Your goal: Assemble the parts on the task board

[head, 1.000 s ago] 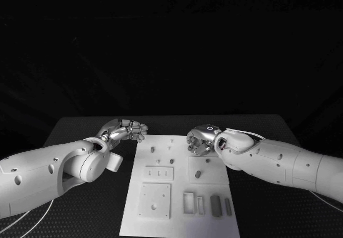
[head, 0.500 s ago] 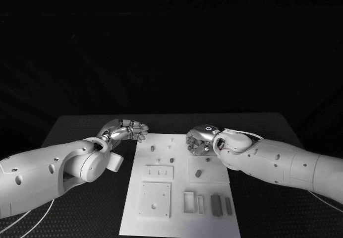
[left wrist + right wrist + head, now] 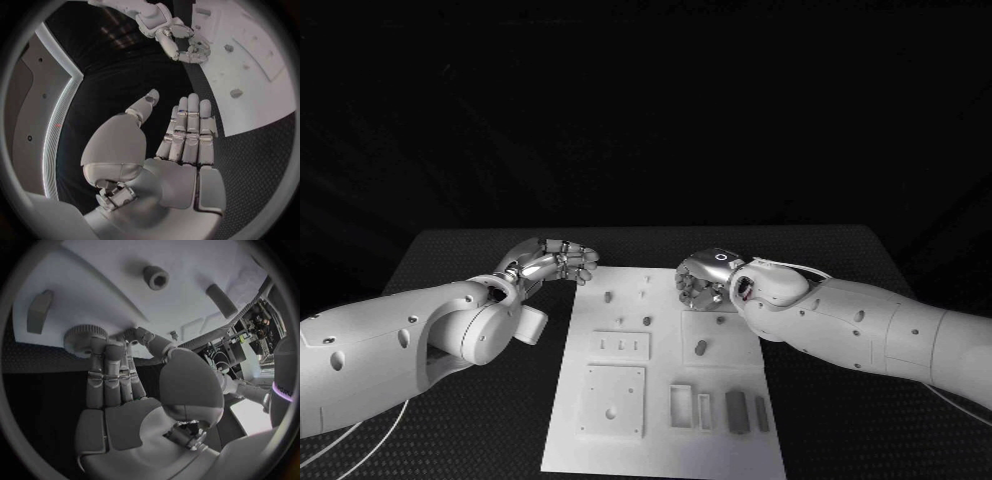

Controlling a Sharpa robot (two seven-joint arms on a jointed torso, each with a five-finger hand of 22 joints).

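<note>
The white task board (image 3: 668, 375) lies in the middle of the table, and small grey parts (image 3: 701, 349) stand on it. My right hand (image 3: 708, 280) hovers over the board's far right corner. Its fingertips (image 3: 103, 347) and thumb pinch a round toothed grey part (image 3: 78, 336) at the board's edge (image 3: 94, 295). My left hand (image 3: 554, 262) hangs left of the board's far left corner. In the left wrist view the left hand (image 3: 181, 135) has its fingers straight and its thumb apart, holding nothing. The same view shows my right hand (image 3: 186, 47) curled over the board (image 3: 250, 75).
Near the right hand a short holed peg (image 3: 155, 277), a cylinder (image 3: 222, 300) and a wedge-shaped piece (image 3: 39, 311) stand on the board. Grey bars (image 3: 736, 413) and open slots (image 3: 681, 408) sit at the near end. Black table (image 3: 473, 430) lies around the board.
My right hand has shifted slightly to the left. The left hand has stayed in place.
</note>
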